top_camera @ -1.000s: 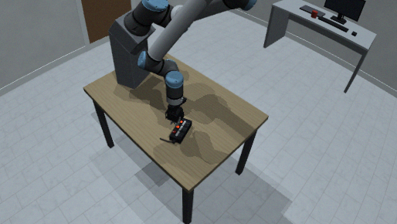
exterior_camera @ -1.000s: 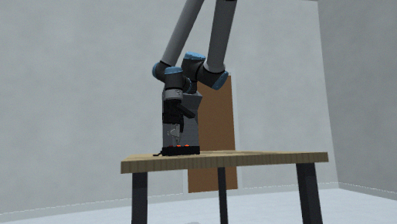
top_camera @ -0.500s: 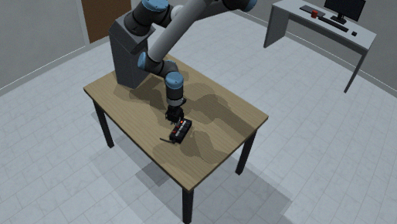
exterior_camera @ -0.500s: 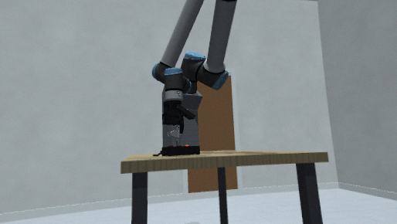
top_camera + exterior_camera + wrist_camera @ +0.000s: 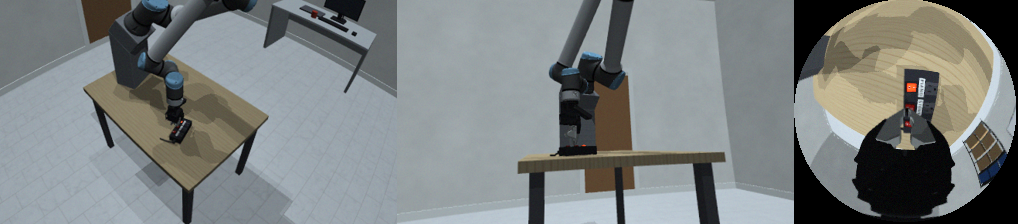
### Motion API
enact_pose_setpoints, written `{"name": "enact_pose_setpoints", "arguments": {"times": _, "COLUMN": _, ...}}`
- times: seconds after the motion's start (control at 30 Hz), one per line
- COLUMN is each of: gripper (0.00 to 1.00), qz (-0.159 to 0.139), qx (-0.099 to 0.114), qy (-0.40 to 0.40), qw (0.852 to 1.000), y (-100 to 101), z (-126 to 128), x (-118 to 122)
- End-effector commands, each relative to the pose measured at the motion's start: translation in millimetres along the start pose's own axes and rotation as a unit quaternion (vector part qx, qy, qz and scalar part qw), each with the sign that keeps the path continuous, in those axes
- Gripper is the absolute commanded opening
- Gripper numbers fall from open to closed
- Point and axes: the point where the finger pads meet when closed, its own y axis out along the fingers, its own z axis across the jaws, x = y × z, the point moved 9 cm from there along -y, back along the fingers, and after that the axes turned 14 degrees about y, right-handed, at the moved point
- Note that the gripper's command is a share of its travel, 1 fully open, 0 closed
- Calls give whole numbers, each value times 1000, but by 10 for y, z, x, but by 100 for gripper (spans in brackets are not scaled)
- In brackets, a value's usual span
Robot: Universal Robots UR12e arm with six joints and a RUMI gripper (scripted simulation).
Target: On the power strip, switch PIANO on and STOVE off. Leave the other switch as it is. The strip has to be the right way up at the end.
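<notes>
A black power strip (image 5: 181, 130) lies flat on the wooden table, switches facing up; it also shows in the exterior view (image 5: 577, 150) and the wrist view (image 5: 921, 92). In the wrist view a bright orange-red switch (image 5: 911, 87) sits at the strip's far end, a darker red one (image 5: 910, 106) lies nearer, and a third small red spot (image 5: 907, 121) shows right at my fingertips. White labels beside the switches are too small to read. My gripper (image 5: 907, 108) (image 5: 174, 120) is shut and points straight down onto the strip's near end. It holds nothing.
The arm's grey base (image 5: 127, 58) stands at the table's back corner. A short black cord (image 5: 165, 140) leaves the strip's end. A grey desk (image 5: 320, 27) with a monitor stands far off at the back right.
</notes>
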Motion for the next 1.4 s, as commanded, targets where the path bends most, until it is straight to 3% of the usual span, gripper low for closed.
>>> {"name": "enact_pose_setpoints", "arguments": {"times": 0.0, "gripper": 0, "qz": 0, "qx": 0, "qy": 0, "qw": 1000, "y": -3, "z": 2, "x": 1}}
{"name": "enact_pose_setpoints", "arguments": {"times": 0.4, "gripper": 0, "qz": 0, "qx": 0, "qy": 0, "qw": 1000, "y": -141, "z": 2, "x": 1}}
{"name": "enact_pose_setpoints", "arguments": {"times": 0.73, "gripper": 0, "qz": 0, "qx": 0, "qy": 0, "qw": 1000, "y": -378, "z": 2, "x": 1}}
{"name": "enact_pose_setpoints", "arguments": {"times": 1.37, "gripper": 0, "qz": 0, "qx": 0, "qy": 0, "qw": 1000, "y": -392, "z": 2, "x": 1}}
